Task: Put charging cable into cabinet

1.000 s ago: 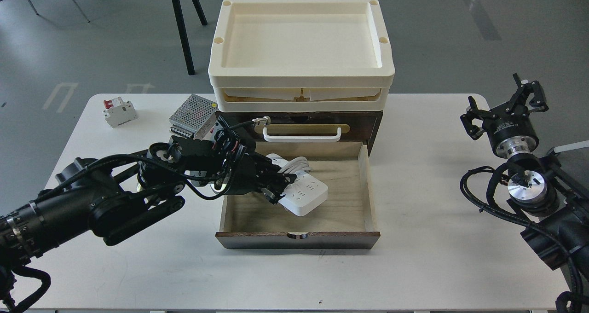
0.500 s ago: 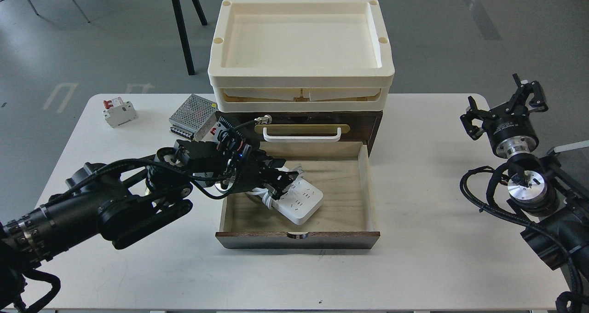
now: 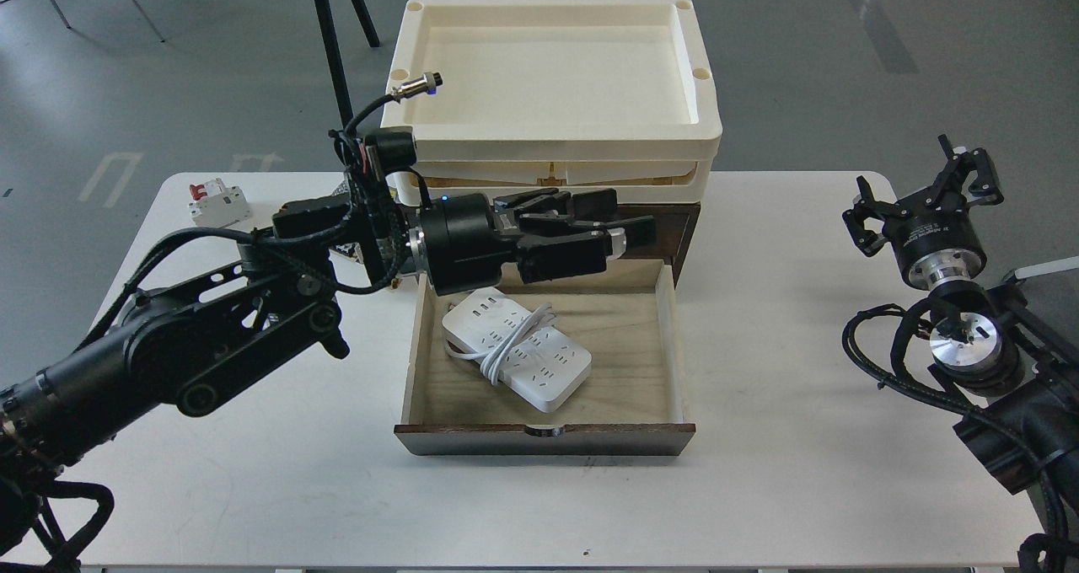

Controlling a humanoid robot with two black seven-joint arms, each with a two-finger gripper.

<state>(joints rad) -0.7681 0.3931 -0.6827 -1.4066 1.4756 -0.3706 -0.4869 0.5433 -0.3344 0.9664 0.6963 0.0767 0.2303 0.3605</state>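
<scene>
A white power strip (image 3: 516, 347) lies flat on the pale wood floor of the open drawer (image 3: 666, 337), set at a slant, with its white cord looped across its middle and its rows of sockets facing up. I see nothing touching it. My left gripper (image 3: 628, 232) hangs above the rear of the drawer, level with the dark front of the cabinet (image 3: 684, 232), its jaws spread apart and holding nothing. The left arm reaches in from the left across the white table (image 3: 784, 480). The drawer is pulled well out toward me; its dark front edge sits nearest the camera. A large cream tray (image 3: 552, 139) rests on top of the cabinet. My right gripper (image 3: 923, 190) sits well apart at the far right, over the table's edge, pointing forward with its fingers (image 3: 969, 168) apart and empty. A small white breaker (image 3: 217, 204) with a red switch stands near the table's far left corner. A silver box behind the left arm is mostly hidden.
</scene>
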